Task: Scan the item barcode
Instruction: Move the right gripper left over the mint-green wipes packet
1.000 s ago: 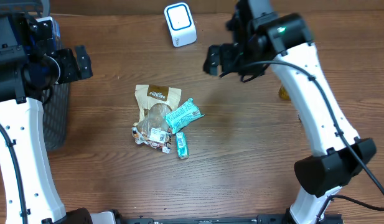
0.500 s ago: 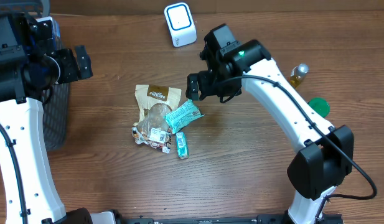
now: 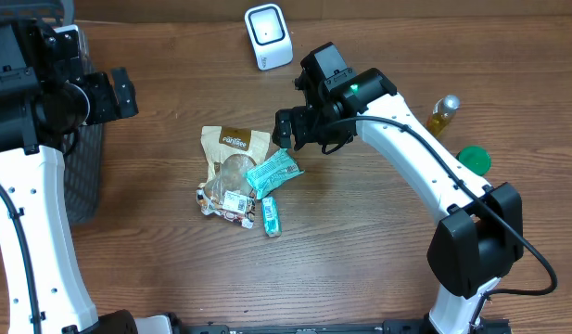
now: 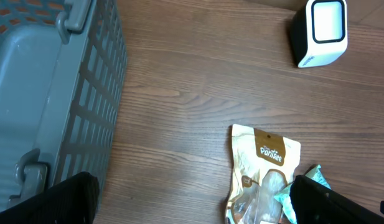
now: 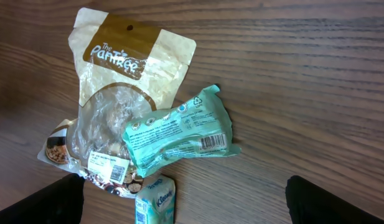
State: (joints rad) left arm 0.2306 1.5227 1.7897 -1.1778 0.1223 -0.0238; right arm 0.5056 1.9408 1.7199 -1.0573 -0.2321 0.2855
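A pile of items lies mid-table: a tan Pantree pouch (image 3: 232, 148), a mint-green packet (image 3: 273, 171) across its lower right and a Kleenex pack (image 3: 271, 215). In the right wrist view the mint packet (image 5: 179, 130) shows a barcode (image 5: 213, 142) face up, beside the pouch (image 5: 129, 62). My right gripper (image 3: 299, 130) hovers open just above the pile's right edge, holding nothing (image 5: 185, 202). The white scanner (image 3: 268, 35) stands at the back. My left gripper (image 3: 119, 93) is open at the far left, well clear of the pile (image 4: 195, 199).
A grey slatted basket (image 3: 82, 176) stands at the left edge, close under my left arm (image 4: 48, 93). A small amber bottle (image 3: 440, 113) and a green lid (image 3: 475, 160) sit at the right. Bare wood surrounds the pile.
My right arm has swung from the back right down and leftward, ending over the pile's right side. The left arm and the items have not moved.
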